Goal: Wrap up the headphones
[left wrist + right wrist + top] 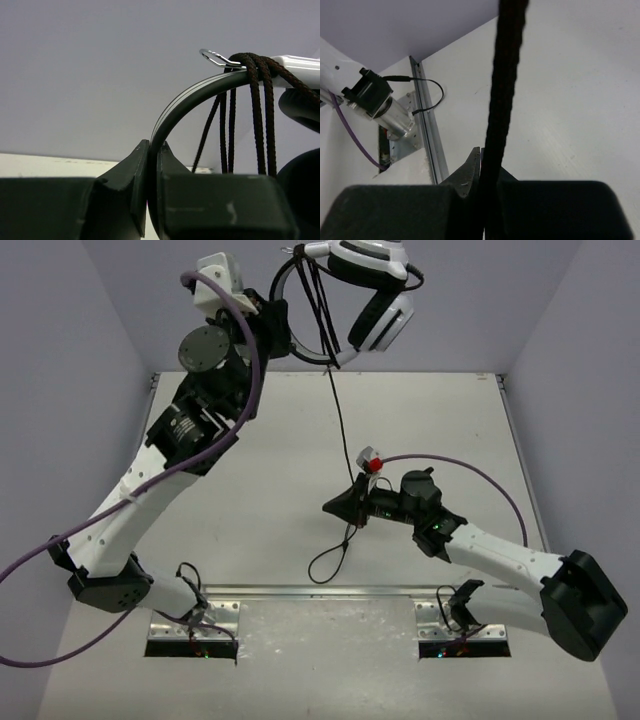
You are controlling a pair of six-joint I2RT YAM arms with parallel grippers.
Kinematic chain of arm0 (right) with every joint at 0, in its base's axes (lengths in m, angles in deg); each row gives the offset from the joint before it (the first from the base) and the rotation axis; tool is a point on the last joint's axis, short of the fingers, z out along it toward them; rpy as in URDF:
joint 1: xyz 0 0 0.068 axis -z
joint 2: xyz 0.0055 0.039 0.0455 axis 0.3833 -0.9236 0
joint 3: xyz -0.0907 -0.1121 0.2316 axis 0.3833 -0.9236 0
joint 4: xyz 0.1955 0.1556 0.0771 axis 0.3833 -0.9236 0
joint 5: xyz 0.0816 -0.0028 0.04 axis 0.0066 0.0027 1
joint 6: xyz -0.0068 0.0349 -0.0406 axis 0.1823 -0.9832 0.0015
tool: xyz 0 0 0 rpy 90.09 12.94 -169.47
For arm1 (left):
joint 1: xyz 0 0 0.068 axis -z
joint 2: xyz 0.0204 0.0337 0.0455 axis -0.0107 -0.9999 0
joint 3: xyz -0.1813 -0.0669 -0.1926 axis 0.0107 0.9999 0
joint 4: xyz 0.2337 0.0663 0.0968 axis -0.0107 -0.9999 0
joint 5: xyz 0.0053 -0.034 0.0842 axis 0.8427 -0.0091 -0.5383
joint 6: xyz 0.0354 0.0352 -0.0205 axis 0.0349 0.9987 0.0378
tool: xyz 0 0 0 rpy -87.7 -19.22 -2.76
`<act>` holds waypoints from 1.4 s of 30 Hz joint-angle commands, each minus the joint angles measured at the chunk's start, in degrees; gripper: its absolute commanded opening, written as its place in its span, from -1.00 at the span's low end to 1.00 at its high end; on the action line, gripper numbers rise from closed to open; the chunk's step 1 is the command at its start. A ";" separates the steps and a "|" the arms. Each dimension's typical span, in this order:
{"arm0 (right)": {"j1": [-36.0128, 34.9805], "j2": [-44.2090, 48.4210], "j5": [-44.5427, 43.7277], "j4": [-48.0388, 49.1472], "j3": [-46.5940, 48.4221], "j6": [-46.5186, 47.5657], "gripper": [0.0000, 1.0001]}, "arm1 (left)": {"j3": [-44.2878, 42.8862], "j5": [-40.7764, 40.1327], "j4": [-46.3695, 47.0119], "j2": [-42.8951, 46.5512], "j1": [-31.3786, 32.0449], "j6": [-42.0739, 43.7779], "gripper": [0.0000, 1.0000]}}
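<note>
Although the frame cuts off the top of the headphones point(375, 300), the left pincer point(154, 152) pinches their headband point(200, 89) high above the worktop point(250, 450), and the right pincer point(482, 167) pinches the hanging cord point(338, 420) lower down.

Left arm point(130, 510), right arm point(510, 555) white-shelled, black joints; thick purple cables point(240, 360); left pincer point(153, 147) dark grey, wedge-tipped

Back wall point(480, 300): pale lilac, running across the top of the frame
Side walls point(60, 390): lilac, slanting inward at left and right
Table point(430, 420): white, filling the centre
Light: falling evenly, throwing soft shadows
</note>
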 commanded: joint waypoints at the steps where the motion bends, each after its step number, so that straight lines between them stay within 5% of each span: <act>1: -2.57 7.11 -3.82 -1.01 -1.57 4.33 -0.97 | -5.83 3.47 -8.98 -3.10 -7.91 -4.81 -0.99; 6: -6.43 15.01 -9.27 -8.13 -4.21 8.81 -0.97 | -7.51 7.37 -12.01 -7.85 -15.48 -5.55 -0.99; 15: -10.83 19.42 -11.91 -17.73 -0.70 14.26 -0.97 | 0.39 8.33 -10.08 -12.43 -18.21 -3.17 -0.99; 20: -11.36 20.13 -12.80 -23.53 0.62 17.08 -0.97 | 4.53 20.70 -14.11 -12.43 -29.08 -18.52 -0.99; 25: -12.68 20.13 -11.92 -24.07 -1.40 18.57 -0.97 | 0.94 27.32 -17.64 -15.06 -35.26 -23.30 -0.99; 29: -13.03 20.74 -10.95 -24.41 -1.40 19.10 -0.97 | -0.75 25.40 -19.31 -16.73 -35.36 -21.47 -0.99; 36: -14.09 21.10 -13.58 -30.56 6.75 21.91 -0.97 | 13.98 24.86 -10.80 -12.97 -34.74 -14.96 -0.99; 42: -14.00 18.46 -22.19 -39.53 19.15 30.95 -0.97 | 26.14 18.11 -4.81 -9.88 -25.18 -3.63 -0.99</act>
